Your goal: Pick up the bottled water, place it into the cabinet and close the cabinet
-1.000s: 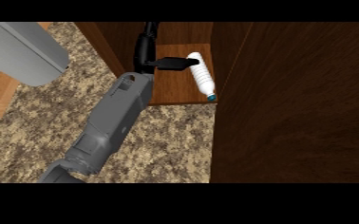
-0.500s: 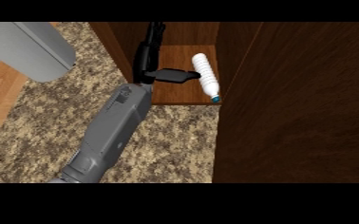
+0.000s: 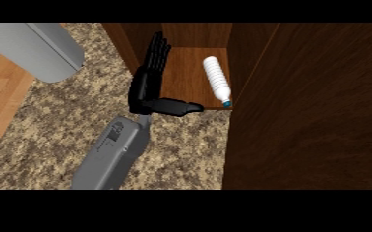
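the left hand (image 3: 151, 81) hangs at the cabinet (image 3: 305, 103) mouth over the speckled counter (image 3: 189, 142), fingers straight and apart, thumb out sideways, holding nothing. just right of its fingers, apart from them, the bottled water (image 3: 216, 78) lies on the cabinet floor, long axis running near to far, cap nearest. the door at far right looks to be the thing left to shut
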Robot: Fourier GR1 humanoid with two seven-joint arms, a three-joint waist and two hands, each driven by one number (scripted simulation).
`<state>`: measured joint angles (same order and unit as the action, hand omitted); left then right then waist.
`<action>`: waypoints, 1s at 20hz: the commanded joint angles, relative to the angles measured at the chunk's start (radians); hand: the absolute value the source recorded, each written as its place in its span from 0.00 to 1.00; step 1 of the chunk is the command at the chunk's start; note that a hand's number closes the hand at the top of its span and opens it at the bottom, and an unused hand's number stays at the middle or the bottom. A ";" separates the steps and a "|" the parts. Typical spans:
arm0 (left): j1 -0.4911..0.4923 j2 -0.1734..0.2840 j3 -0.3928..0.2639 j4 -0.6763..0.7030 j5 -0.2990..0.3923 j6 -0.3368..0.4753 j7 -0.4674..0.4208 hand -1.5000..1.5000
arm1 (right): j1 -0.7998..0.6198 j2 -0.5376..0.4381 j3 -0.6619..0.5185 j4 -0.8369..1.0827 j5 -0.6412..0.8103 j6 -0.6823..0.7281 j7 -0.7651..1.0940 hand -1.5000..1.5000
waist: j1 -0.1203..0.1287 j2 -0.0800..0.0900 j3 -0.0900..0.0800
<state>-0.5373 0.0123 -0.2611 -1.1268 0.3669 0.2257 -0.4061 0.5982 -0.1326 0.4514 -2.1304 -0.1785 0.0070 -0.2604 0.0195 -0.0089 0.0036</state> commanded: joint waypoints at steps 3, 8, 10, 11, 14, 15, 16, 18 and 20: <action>0.290 0.076 -0.072 -0.442 -0.013 0.074 0.120 0.00 | 0.029 -0.001 0.037 0.009 0.023 -0.008 -0.025 0.00 | 0.012 -0.005 -0.003; 0.501 0.122 -0.139 -0.693 -0.015 0.059 0.172 0.00 | 0.007 -0.043 0.002 -0.063 -0.004 -0.003 0.031 0.00 | -0.007 0.004 -0.003; 0.583 0.103 -0.221 -0.760 -0.051 0.082 0.168 0.00 | -0.027 -0.031 0.035 0.007 0.064 -0.004 -0.014 0.00 | -0.008 0.004 -0.003; 0.603 0.118 -0.201 -0.782 -0.034 0.063 0.153 0.00 | 0.026 -0.075 0.056 -0.062 0.058 0.016 0.007 0.00 | -0.014 0.004 -0.004; 0.679 0.166 -0.207 -0.870 -0.021 0.038 0.163 0.00 | 0.019 -0.134 0.070 -0.054 0.094 0.063 0.014 1.00 | -0.011 0.004 -0.004; 0.735 0.176 -0.241 -0.907 -0.029 0.024 0.137 0.00 | 0.009 -0.148 0.072 -0.065 0.081 0.076 0.049 1.00 | -0.007 0.003 -0.004; 0.652 0.182 -0.158 -0.902 0.001 0.032 0.193 0.00 | 0.017 -0.157 0.105 -0.075 0.107 0.074 0.075 1.00 | -0.015 0.006 -0.004; 0.755 0.199 -0.176 -0.950 -0.002 0.026 0.138 0.00 | 0.008 -0.199 0.134 -0.112 0.140 0.103 0.116 1.00 | -0.008 0.004 -0.004; 0.796 0.209 -0.170 -0.971 -0.015 0.033 0.118 0.00 | -0.058 -0.216 0.156 -0.099 0.170 0.139 0.141 1.00 | 0.000 0.005 -0.005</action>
<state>0.1812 0.1901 -0.4523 -2.0295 0.3469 0.2625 -0.2679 0.5796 -0.3031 0.5351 -2.2094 -0.0615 0.0907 -0.1676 0.0141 -0.0028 0.0000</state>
